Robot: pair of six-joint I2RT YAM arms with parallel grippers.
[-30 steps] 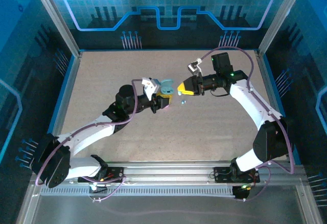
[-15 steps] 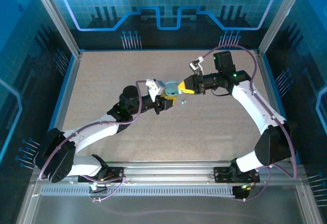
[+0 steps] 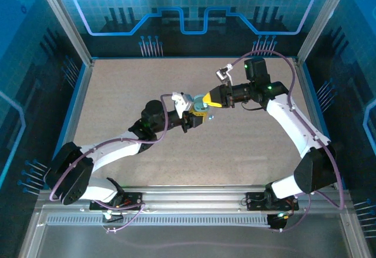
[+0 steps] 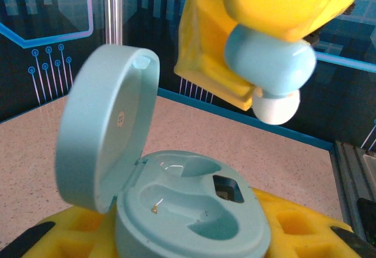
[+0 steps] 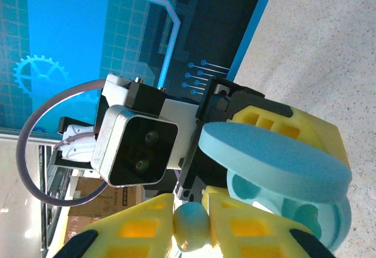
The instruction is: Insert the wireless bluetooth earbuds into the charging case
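Teal earbud (image 4: 269,64) near open charging case (image 4: 194,217); lid's (image 4: 97,146) tiny mark (image 4: 121,119) unreadable.

Both my arms match: the left arm (image 3: 111,151) and the right arm (image 3: 292,119) are white tubular links joined by rounded black joint housings, each trailed by a thin purple cable (image 5: 21,149). The left claw (image 3: 197,117) and the right claw (image 3: 211,101) wear blocky yellow plastic fingers (image 5: 141,228) with square recesses. A silver-grey camera box (image 5: 138,146) with two dark lenses rides the left wrist. A small green light (image 3: 266,85) glows on the right arm.
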